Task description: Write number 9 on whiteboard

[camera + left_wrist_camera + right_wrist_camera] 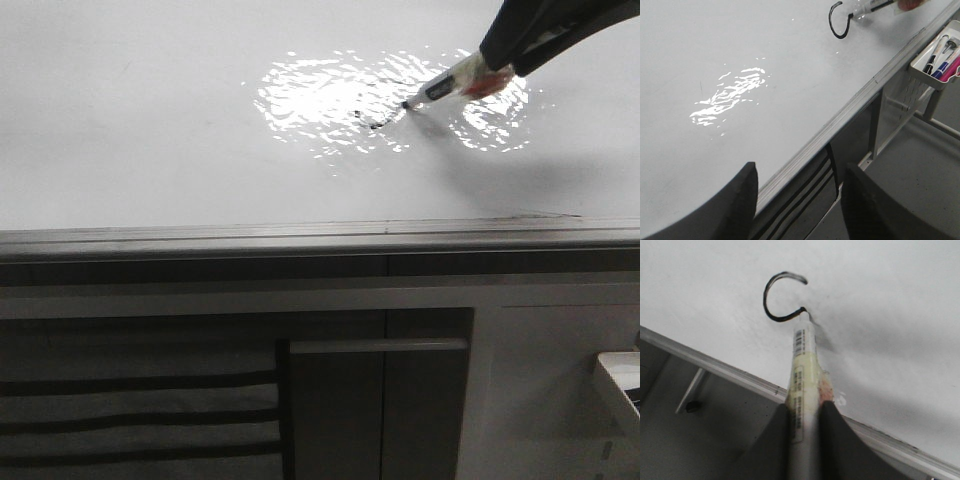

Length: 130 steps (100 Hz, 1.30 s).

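Setting: grey cabinet (380, 400) with a bar handle (378, 345) stands nearest, below the board's front edge.
Tray: a small white tray (935, 62) hangs off the edge strip at the near right, holding several markers (939, 56).
Left gripper (800, 205): hovers above the near edge of the whiteboard, its two dark fingers (727, 210) spread apart, nothing between them.
Whiteboard (150, 130): lies flat, glossy pale grey, with a thin metal edge strip (300, 238) along the near side and a rippled glare patch (330, 100) farther back.
Right gripper (804, 412): clamped on a white marker (802, 370), reaching in from the far right.
Marker tip: touching the board at the end of the stroke.
Number 9 (777, 297): only an open curved black stroke, by the glare patch, slightly right of centre.
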### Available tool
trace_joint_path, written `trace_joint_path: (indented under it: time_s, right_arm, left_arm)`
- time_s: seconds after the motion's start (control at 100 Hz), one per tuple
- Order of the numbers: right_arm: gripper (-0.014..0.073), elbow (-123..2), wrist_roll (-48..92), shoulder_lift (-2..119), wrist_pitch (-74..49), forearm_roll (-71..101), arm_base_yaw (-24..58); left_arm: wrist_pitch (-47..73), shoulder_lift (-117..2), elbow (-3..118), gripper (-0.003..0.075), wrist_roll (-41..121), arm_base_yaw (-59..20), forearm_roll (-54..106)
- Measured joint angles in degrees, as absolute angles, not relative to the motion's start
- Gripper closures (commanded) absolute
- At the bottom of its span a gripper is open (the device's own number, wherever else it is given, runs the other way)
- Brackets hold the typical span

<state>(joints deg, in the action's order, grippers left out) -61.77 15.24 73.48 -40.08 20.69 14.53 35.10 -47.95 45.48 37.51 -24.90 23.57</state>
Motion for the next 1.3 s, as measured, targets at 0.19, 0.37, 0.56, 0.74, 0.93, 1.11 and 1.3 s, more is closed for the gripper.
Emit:
trace_joint_path:
  time_s: [0.19, 0.37, 0.56, 0.74, 0.93, 1.11, 1.3]
  right_arm:
    - [0.0648, -62.75, 14.86, 73.45, -40.06, 19.81, 14.37]
    - [0.0648, -61.67, 14.86, 73.36, -40.33, 20.18, 14.28]
    - [0.0648, -54.88, 14.86, 73.08, -41.20, 21.60, 16.67]
    - [0.0648, -55.67, 16.99, 72.04, -42.47, 22.89, 16.67]
    - [0.0648, -61.85, 29.87, 67.32, -52.52, 26.91, 16.67]
    - [0.0648, -64.12, 48.90, 64.36, -63.98, 27.48, 17.09]
    - [0.0648, -64.12, 57.97, 63.94, -66.67, 27.48, 17.09]
  left_arm:
    - [34.84, -47.95, 45.48, 0.0366, 37.51, -24.90, 23.57]
    - [34.84, -47.95, 45.48, 0.0366, 37.51, -24.90, 23.57]
    - [34.72, -47.95, 45.48, 0.0366, 37.51, -24.90, 23.57]
    - [34.98, -48.59, 46.26, 0.0366, 37.51, -24.90, 24.24]
    - [42.39, -55.07, 53.37, 0.0365, 41.86, -28.71, 24.47]
    - [45.78, -64.13, 59.48, 0.0366, 48.62, -36.30, 24.47]
    - [44.72, -74.40, 65.42, 0.0365, 50.87, -44.37, 24.47]
